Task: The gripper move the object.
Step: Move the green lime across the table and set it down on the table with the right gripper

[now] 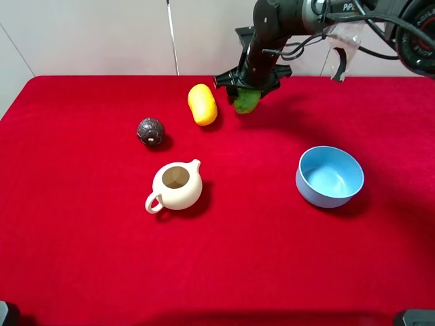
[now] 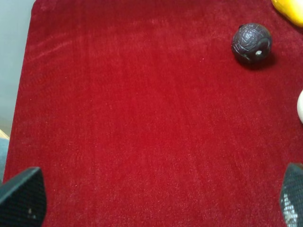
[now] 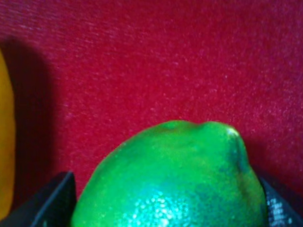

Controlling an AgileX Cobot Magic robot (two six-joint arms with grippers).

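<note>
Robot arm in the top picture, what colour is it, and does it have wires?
The arm is black, thick and round like a pipe. Black cables loop around it, and white letters mark the top. The other arm's fingers are dark with grainy pads.

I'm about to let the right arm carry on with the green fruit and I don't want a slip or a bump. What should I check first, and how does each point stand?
1. Green fruit sits between the right gripper fingers, touched on both sides: ok.
2. Green fruit lifted off the red cloth: cannot tell.
3. Yellow fruit apart from the green fruit: ok, though it lies close beside it.
4. Blue bowl upright and empty: ok.
5. Left gripper open, holding nothing, away from the fruit: ok.
</note>
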